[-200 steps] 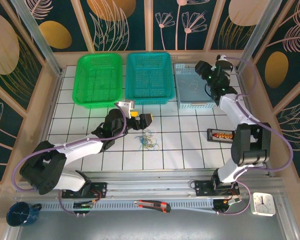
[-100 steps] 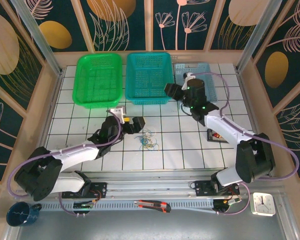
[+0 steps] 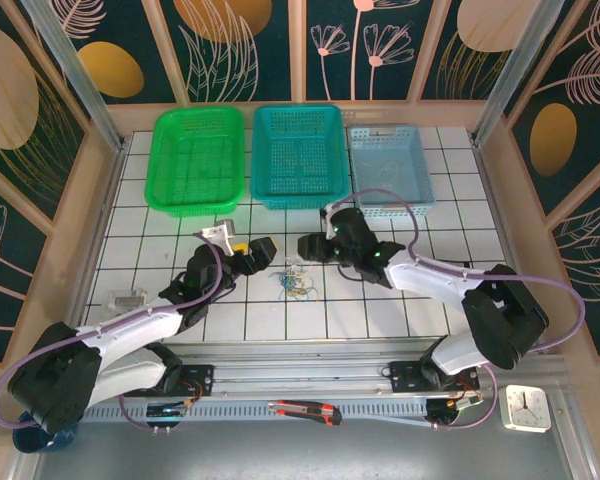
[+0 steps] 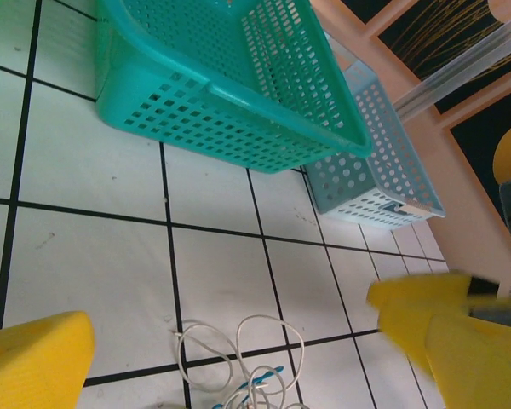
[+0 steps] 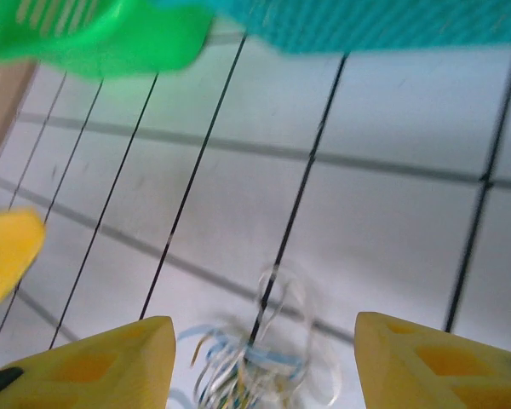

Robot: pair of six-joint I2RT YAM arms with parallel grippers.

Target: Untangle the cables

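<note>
Cables [image 3: 296, 283] lay clumped in front of the teal basket [image 3: 298, 201] as the right gripper [image 3: 314, 246] swung in from that basket's right, facing the left gripper [image 3: 256, 249], the left spread wide and the right half open, so a grab looked imminent.

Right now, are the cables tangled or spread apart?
Tangled: the cables lie in one clump on the table, loops overlapping, between the open left gripper and right gripper; neither touches them.

Thin white and blue looped cables [image 4: 238, 362] lie between the spread yellow fingers of the left gripper [image 4: 230, 319], near a teal perforated plastic basket [image 4: 221, 94].
</note>
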